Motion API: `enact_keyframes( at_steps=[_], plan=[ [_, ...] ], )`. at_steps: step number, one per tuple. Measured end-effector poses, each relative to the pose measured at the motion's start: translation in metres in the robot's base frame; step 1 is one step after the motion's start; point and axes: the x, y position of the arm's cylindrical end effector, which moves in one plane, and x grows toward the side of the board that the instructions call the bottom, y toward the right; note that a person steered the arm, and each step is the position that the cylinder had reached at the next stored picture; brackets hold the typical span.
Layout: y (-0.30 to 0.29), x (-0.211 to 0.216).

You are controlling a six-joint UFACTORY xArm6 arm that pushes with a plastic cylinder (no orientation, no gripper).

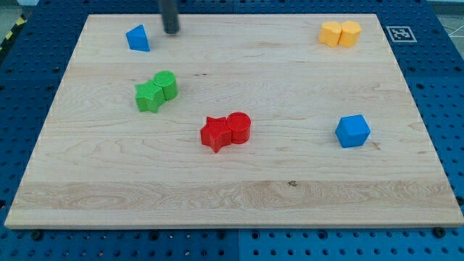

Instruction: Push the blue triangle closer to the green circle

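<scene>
The blue triangle sits near the board's top left. The green circle lies below it and slightly to the right, touching a green star on its lower left. My tip is at the view's top, just right of the blue triangle with a small gap, and above the green circle.
A red star and a red circle touch near the board's middle. A blue cube is at the right. Two yellow blocks touch at the top right. The wooden board lies on a blue pegboard.
</scene>
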Motion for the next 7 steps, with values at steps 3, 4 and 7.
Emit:
enact_keyframes(
  at_steps=[3,4,7],
  plan=[
    [-0.068,0.009],
    [-0.041,0.028],
    [-0.023,0.064]
  ],
)
